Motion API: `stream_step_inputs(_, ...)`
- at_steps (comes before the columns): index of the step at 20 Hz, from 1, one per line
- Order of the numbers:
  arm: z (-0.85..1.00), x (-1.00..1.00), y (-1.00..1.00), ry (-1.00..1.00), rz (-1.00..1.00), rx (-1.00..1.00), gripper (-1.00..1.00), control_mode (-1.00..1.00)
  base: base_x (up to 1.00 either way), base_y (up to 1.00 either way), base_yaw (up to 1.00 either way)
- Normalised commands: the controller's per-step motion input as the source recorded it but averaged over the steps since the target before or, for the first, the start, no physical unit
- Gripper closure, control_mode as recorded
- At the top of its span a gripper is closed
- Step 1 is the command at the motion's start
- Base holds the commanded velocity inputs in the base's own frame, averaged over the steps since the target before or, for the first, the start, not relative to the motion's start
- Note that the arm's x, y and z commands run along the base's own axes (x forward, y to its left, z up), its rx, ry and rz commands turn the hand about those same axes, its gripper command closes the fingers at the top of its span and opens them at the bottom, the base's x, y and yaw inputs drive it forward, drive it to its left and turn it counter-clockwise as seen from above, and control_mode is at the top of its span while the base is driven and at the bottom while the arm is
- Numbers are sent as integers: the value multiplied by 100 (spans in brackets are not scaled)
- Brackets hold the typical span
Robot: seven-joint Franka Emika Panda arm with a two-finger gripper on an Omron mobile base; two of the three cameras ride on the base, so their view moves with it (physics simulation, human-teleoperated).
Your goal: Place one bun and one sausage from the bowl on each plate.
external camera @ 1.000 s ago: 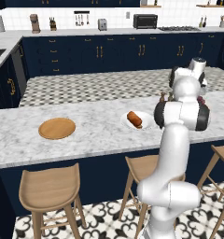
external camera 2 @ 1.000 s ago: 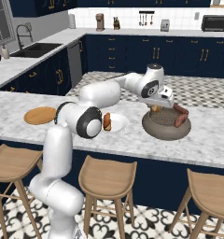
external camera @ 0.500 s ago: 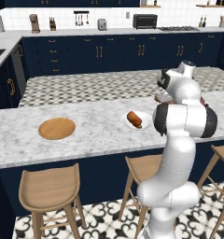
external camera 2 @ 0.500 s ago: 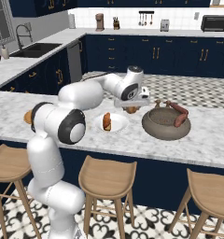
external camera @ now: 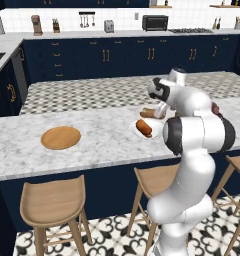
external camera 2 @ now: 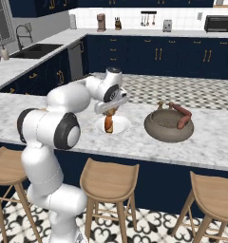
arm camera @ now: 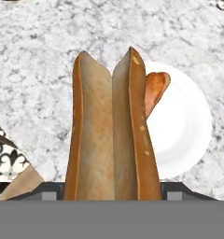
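Marble-topped, the island surface (external camera: pixel 97 145) carries the white plate (external camera 2: pixel 120 126), with a bun (external camera: pixel 143 128) lying on it. Just above that plate the fingers (arm camera: pixel 113 189) are clamped on a split bun (arm camera: pixel 111 135), held over the other bun's side of the plate. Right of the white plate sits the bowl (external camera 2: pixel 169 127) with two sausages (external camera 2: pixel 183 116) on its rim; the wooden plate (external camera: pixel 61 137) lies well apart to its left.

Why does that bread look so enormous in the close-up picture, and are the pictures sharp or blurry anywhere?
Hand view: the bun sits right before the lens in the gripper, so it dwarfs the white plate behind it; everything stays crisp. Left base view: even, flat light, with soft shadows under the counter. Right base view: sharp throughout, no glare on the bowl.
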Motion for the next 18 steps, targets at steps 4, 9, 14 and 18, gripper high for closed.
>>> stream_step_inputs(4,0,0,100,0,22,-8,100,-100,0,0,0)
stream_step_inputs(9,0,0,100,-1,-3,-7,100,-100,0,0,0)
stream_step_inputs(14,0,-1,100,-1,-11,-11,100,-100,0,0,0)
stream_step_inputs(18,0,-1,100,0,-9,-6,100,-100,0,0,0)
